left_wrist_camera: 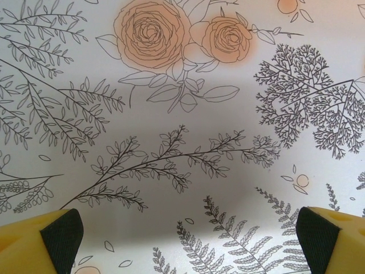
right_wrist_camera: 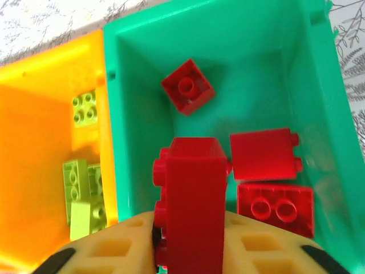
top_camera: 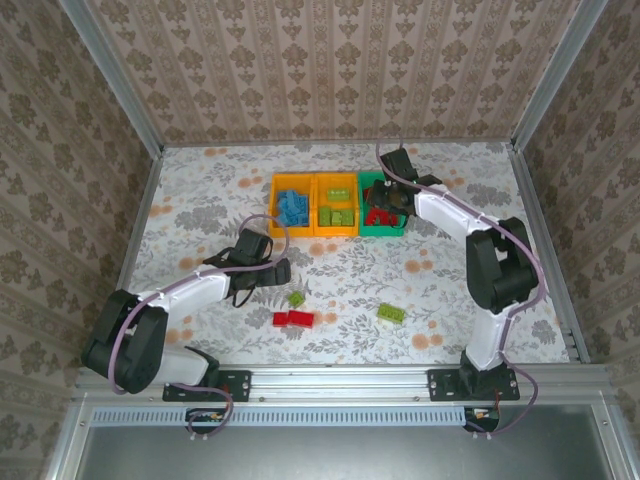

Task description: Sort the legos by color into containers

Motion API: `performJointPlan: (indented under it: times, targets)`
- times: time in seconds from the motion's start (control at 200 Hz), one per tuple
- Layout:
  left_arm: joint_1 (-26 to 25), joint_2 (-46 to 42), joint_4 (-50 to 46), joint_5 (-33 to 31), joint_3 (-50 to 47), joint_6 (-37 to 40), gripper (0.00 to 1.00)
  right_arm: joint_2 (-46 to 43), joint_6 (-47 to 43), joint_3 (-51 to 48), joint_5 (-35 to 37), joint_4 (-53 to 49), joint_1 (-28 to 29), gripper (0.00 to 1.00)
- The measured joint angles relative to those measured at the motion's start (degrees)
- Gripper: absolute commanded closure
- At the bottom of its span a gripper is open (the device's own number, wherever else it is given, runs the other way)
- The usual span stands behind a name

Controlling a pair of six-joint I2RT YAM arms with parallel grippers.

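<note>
My right gripper hangs over the green container, shut on a red lego that stands on end between its fingers. Three more red legos lie on that bin's floor. The middle orange container holds lime legos; the left orange container holds blue legos. Loose on the table are a small lime lego, two red legos and a larger lime lego. My left gripper is open above bare tablecloth, just up-left of the small lime lego.
The three bins stand side by side at the back middle of the flower-printed tablecloth. Patterned walls and metal frame rails close in the table on three sides.
</note>
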Motion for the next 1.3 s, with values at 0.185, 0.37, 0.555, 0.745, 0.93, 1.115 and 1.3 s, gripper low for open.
performJointPlan:
  times: [0.185, 0.37, 0.555, 0.745, 0.93, 1.115, 1.3]
  targets:
    - [-0.4, -0.1, 0.0, 0.4, 0.0, 0.0, 0.00, 3.1, -0.4, 3.1, 0.6, -1.0, -0.7, 0.35]
    - [-1.9, -0.5, -1.7, 1.8, 0.2, -0.7, 0.00, 1.7, -0.3, 1.2, 0.5, -0.6, -0.6, 0.26]
    - [-5.1, -2.4, -6.1, 3.7, 0.9, -5.9, 0.00, -4.7, -0.4, -4.9, 0.2, -0.4, -0.6, 0.25]
    - [-10.2, -3.5, -10.7, 5.1, 1.7, -13.5, 0.00, -9.5, -0.4, -8.4, 0.1, 0.6, -0.6, 0.25]
    - [-13.9, -3.3, -14.6, 5.2, 4.1, -20.9, 0.02, -11.0, -0.4, -12.9, -0.4, 2.3, -0.6, 0.24]
    - [-14.6, 1.6, -15.2, 6.4, 7.9, -25.8, 0.07, -12.6, -0.7, -18.0, -0.7, 4.2, -0.6, 0.23]
    - [-15.4, 5.9, -16.3, 8.2, 9.7, -29.9, 0.10, -16.0, -1.8, -22.5, -0.7, 6.1, -0.7, 0.21]
